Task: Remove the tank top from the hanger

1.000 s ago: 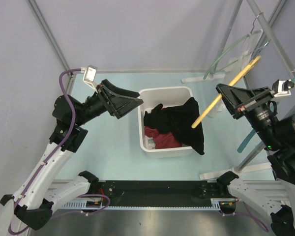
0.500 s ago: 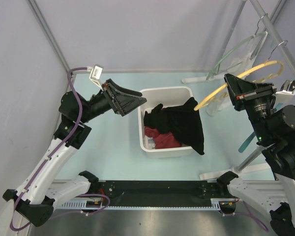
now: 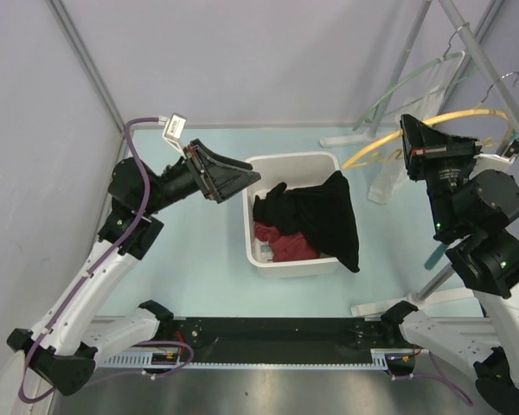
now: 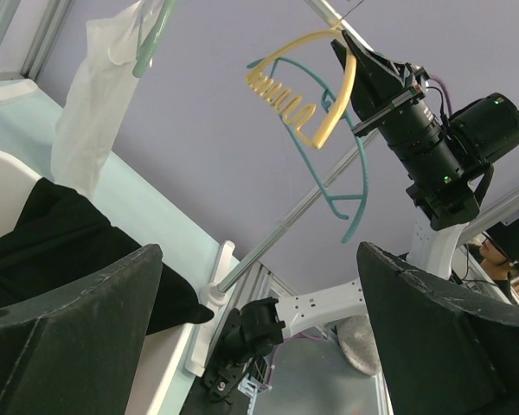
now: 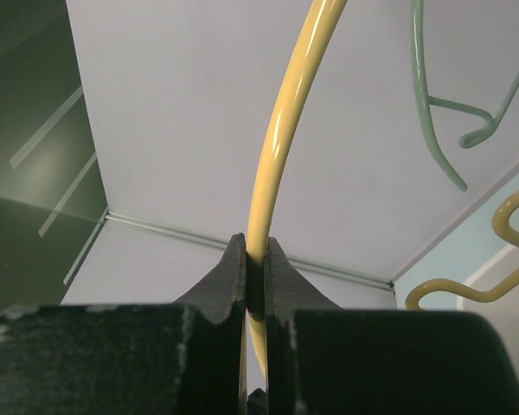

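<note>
Jaws: my right gripper (image 5: pixel 255 252) is clamped tight on the yellow hanger (image 5: pixel 278 130); my left gripper (image 3: pixel 240 183) gapes wide, empty. White bin (image 3: pixel 290 158) holds the black tank top (image 3: pixel 329 216), draped over red cloth (image 3: pixel 285 246).

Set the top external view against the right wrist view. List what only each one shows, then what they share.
Only the top external view: what the white bin holds, a black garment that spills over its near right corner and a red garment, and the left gripper, open, by the bin's far left corner.
Only the right wrist view: the contact itself, the right gripper shut on the yellow hanger with no gap showing.
Both: that gripper, the white bin, the yellow hanger bare of clothing, and the green hanger beyond it.
</note>
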Robot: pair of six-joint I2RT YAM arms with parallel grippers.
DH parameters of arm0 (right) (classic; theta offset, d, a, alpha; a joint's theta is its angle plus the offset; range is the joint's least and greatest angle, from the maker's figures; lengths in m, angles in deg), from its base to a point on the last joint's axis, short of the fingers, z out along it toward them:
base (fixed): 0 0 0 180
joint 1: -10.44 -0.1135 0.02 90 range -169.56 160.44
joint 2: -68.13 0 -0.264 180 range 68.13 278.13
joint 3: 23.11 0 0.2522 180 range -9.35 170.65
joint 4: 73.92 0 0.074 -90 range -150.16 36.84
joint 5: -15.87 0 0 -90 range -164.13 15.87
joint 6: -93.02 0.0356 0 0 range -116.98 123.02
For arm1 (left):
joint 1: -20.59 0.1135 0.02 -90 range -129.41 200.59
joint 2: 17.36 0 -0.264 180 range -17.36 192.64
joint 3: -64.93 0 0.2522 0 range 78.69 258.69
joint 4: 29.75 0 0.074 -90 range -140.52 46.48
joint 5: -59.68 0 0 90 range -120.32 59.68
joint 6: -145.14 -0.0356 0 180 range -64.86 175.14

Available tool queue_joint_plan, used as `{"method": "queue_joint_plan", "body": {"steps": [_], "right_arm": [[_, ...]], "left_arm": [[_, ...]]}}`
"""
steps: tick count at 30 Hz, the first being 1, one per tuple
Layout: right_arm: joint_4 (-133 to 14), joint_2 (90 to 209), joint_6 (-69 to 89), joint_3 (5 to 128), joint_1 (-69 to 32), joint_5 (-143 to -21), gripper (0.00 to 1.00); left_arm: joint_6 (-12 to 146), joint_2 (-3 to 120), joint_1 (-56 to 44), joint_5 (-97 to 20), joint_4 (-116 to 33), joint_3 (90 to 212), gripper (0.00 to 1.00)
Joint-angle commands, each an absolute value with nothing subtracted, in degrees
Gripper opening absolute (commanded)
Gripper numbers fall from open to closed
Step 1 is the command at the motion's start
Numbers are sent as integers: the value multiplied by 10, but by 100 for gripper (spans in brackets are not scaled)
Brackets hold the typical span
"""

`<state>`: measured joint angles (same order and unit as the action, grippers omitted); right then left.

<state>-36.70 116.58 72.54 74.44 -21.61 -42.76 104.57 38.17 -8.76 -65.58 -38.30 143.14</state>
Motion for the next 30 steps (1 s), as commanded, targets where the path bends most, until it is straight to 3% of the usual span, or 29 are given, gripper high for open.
{"method": "queue_joint_plan", "body": {"steps": [1,13,26,27,29,30], "right_arm": [[-402,1145,805,723,-238,-313,0],[-382,1113,834,707,-254,-215,0],[-377,1105,869,692,-254,-242,0],[-372,1103,867,690,-254,-250,2],[-365,1098,862,688,-255,-269,16],[-358,1094,850,690,-255,-277,32]], "left_arm": [[1033,379,-87,-670,-381,1443,99],[1041,384,-88,-671,-375,1441,99],[1033,377,-88,-680,-378,1439,100],[1032,377,-88,-680,-378,1439,99],[1030,376,-88,-680,-381,1438,100],[1030,375,-88,-680,-381,1437,99]]}}
